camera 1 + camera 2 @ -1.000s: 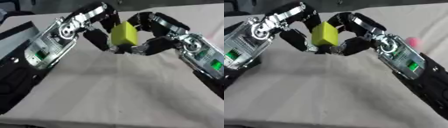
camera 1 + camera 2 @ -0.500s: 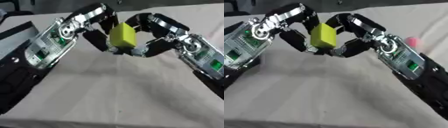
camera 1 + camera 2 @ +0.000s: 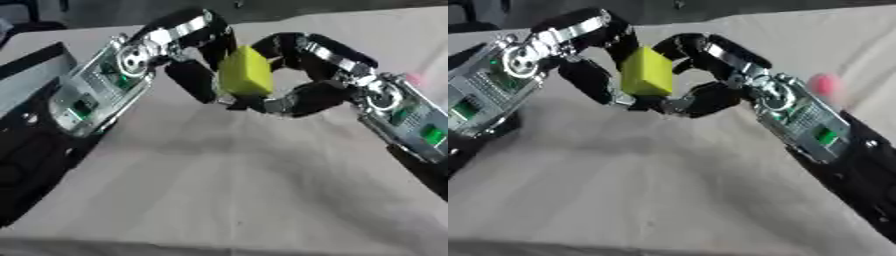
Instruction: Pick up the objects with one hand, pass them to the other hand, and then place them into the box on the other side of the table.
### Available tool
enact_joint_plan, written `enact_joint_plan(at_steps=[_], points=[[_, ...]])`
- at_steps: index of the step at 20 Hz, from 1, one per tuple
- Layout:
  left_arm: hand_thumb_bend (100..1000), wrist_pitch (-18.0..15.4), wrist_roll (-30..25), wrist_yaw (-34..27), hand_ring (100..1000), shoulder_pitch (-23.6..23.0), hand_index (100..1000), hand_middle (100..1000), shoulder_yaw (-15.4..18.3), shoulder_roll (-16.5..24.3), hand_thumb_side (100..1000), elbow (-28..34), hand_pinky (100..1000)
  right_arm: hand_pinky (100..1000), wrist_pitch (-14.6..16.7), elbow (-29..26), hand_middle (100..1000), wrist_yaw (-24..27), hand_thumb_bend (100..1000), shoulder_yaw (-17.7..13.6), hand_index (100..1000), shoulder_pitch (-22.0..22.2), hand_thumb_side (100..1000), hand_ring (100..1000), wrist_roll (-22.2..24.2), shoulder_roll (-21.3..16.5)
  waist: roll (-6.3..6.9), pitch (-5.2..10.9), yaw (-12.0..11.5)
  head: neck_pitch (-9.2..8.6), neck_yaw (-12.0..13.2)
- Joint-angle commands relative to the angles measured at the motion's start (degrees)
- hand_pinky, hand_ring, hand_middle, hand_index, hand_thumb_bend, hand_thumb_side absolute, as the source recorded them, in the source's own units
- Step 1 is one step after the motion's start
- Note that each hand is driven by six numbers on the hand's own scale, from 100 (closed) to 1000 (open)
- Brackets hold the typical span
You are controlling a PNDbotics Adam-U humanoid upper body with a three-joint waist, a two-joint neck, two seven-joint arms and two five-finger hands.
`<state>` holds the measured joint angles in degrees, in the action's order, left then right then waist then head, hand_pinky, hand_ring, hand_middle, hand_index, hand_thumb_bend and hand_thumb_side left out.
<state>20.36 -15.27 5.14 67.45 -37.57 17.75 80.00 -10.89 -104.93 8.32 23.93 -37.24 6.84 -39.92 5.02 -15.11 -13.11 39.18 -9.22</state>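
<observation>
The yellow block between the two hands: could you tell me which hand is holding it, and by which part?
Both hands touch the yellow block: the left hand at its left side, the right hand at its right side and beneath. Which one bears it cannot be told.

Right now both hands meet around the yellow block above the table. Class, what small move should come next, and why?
Probably one hand should open and let go. The left hand and the right hand both have fingers curled around the yellow block, held above the tablecloth. The left hand is receiving, so the giver should release only once the other's hold looks settled.
</observation>
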Motion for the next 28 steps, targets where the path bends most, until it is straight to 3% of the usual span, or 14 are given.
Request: enact_joint_plan(at_steps=[1, 10, 16, 28], points=[[666, -0.4, -0.6, -0.5, 452, 0.8, 223, 353, 1.1, 2.1, 100, 1.0, 656, 797, -0.3, -0.1, 667, -1.0, 833, -0.9, 834, -0.6, 232, 862, -0.6, -0.6, 0.47, 0.76, 0.0, -0.11, 0.2], [680, -0.8, -1.7, -0.1, 450, 0.3, 214, 351, 1.2, 3.5, 100, 0.8, 653, 798, -1.0, 0.8, 686, -1.6, 870, -1.3, 851, -0.3, 263, 876, -3.9, -0.6, 0.51, 0.93, 0.1, -0.13, 0.4], [681, -1.0, -2.1, 1.3, 454, -0.6, 219, 353, 1.9, 5.7, 100, 1.3, 656, 794, -2.3, 1.4, 680, -1.5, 844, -1.2, 842, 0.2, 241, 871, -5.4, -0.7, 0.52, 1.09, 0.1, 0.11, 1.1], [690, -1.6, 2.8, 4.0, 459, -4.3, 214, 352, 8.2, 12.6, 100, -1.9, 662, 797, -3.6, 0.2, 673, -2.4, 823, -1.1, 834, 0.6, 224, 866, -4.9, -1.2, 0.4, 1.25, -0.2, 0.33, 4.3]])
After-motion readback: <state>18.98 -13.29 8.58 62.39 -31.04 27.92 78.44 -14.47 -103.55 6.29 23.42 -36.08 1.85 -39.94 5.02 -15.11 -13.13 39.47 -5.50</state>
